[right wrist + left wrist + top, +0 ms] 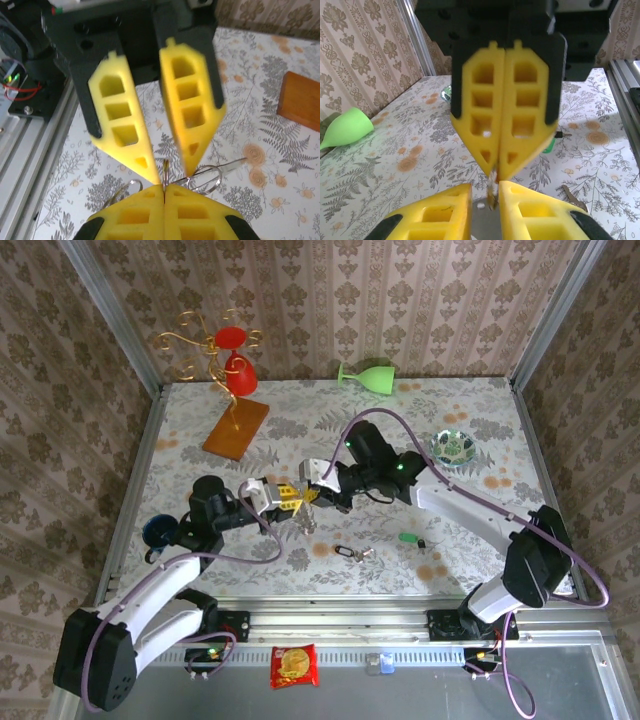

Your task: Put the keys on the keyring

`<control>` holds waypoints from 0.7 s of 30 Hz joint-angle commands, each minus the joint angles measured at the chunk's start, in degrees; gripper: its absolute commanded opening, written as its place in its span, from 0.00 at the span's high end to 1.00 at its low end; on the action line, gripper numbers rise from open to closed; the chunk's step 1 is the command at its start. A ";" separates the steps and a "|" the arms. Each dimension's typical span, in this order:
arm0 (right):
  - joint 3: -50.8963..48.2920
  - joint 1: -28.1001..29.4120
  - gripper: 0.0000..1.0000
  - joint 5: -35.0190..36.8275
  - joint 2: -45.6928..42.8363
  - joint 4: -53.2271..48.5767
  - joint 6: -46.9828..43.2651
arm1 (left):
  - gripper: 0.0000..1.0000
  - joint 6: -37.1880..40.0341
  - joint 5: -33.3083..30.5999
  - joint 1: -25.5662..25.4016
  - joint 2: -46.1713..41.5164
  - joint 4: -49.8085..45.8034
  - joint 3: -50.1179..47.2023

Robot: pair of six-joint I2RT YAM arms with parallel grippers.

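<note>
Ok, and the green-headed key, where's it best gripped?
Take the green-headed key by its plastic head, coming straight down from above. It lies flat on the table with nothing touching it, and the head is its widest part; the metal end looks too thin to pinch.

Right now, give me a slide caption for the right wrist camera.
Right jaws shut on the wire keyring, left jaws open opposite, above the flowered table.

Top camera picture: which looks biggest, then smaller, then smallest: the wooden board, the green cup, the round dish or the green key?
1. wooden board, biggest.
2. green cup and round dish, too alike to rank.
3. green key, tiniest.
</note>
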 commanded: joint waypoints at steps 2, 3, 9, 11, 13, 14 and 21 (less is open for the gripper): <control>4.26 1.42 1.00 4.09 1.29 -7.13 -5.37 | 0.81 1.58 1.07 -0.36 0.89 -1.18 2.08; 4.94 1.72 1.00 4.63 1.43 -7.99 -6.05 | 0.82 1.62 1.25 -0.32 1.08 -1.30 2.18; 6.75 2.22 1.00 3.96 1.69 -8.89 -6.68 | 0.96 4.36 1.72 -0.36 2.07 -5.45 3.74; 6.64 1.95 1.00 2.78 1.32 -8.76 -5.16 | 1.00 4.85 1.69 -1.13 2.13 -5.72 3.86; 4.06 -0.20 0.85 -1.45 -0.19 -4.56 -0.31 | 1.00 3.70 1.64 -1.93 1.68 -2.80 3.00; 1.80 -1.59 0.77 -3.88 -1.30 -1.26 2.18 | 1.00 2.65 1.64 -1.94 1.62 -0.32 2.21; -12.83 -6.05 0.69 -10.58 -6.99 19.99 12.92 | 1.00 -10.34 3.86 -1.82 5.02 22.79 -2.42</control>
